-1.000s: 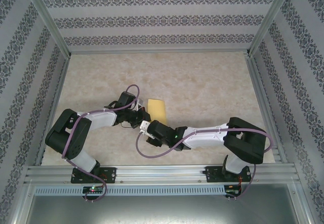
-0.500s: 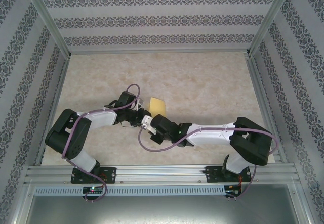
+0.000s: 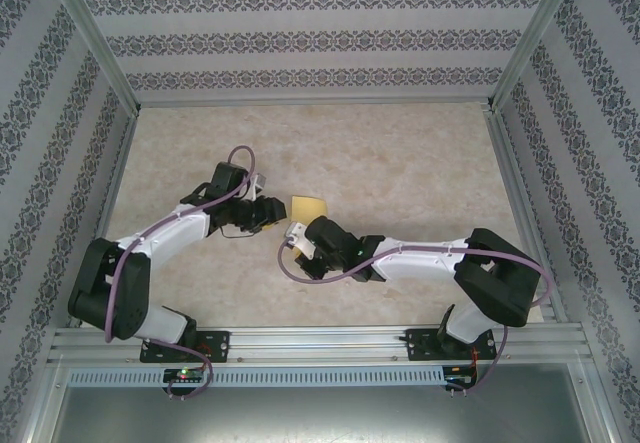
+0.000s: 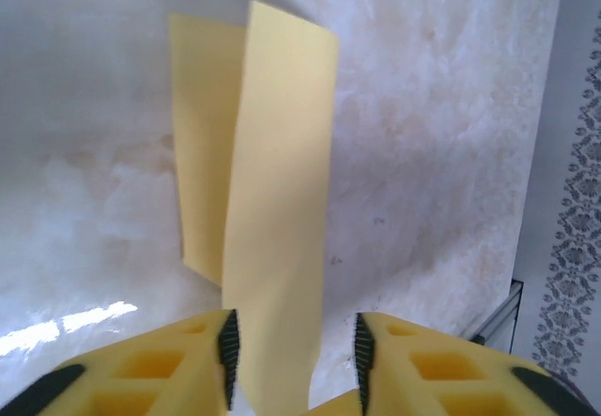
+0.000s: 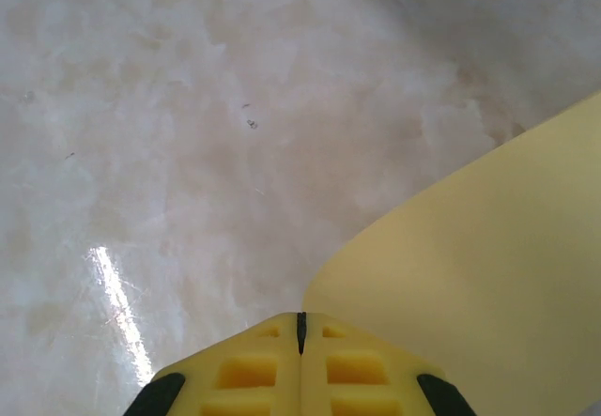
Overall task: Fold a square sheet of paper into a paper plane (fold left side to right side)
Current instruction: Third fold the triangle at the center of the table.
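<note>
With our left gripper [image 4: 293, 341] open near the thin yellow-orange paper sheet [image 4: 282, 172] curling off the beige table [image 3: 400, 163] and our right gripper [image 5: 300, 327] shut, seemingly pinching its edge, we should align edges before creasing.

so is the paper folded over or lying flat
Folded over, loosely: the paper shows two layers in the left wrist view, one lifted.

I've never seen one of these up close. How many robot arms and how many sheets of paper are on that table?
Robot arms: 2, the left arm and the right arm
Sheets of paper: 1, the yellow paper sheet
Total: 3
</note>
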Robot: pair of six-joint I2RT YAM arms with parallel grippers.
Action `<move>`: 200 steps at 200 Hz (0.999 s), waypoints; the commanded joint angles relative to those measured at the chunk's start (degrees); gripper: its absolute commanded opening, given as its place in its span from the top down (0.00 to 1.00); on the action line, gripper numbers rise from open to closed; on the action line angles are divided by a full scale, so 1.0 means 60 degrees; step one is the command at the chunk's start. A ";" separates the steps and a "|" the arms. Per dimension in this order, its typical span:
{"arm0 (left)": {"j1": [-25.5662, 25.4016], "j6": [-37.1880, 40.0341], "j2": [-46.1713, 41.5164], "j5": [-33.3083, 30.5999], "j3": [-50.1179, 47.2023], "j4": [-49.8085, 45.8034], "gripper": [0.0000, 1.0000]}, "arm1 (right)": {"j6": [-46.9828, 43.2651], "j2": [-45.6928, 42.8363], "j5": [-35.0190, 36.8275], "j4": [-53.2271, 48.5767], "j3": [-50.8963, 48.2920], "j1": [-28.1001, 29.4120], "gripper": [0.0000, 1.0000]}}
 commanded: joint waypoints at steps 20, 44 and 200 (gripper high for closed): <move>-0.0050 0.0796 0.1693 0.0990 0.1048 0.0430 0.69 | 0.0562 0.0011 -0.0761 0.0338 -0.0212 -0.0261 1.00; -0.0301 0.1062 0.2803 0.1287 0.1907 0.0451 0.72 | 0.0675 0.0083 -0.0896 0.0381 -0.0212 -0.0327 1.00; -0.1004 0.2351 0.5682 0.0716 0.3549 -0.0980 0.78 | 0.1912 0.0610 -0.1764 0.0357 -0.0139 -0.1536 1.00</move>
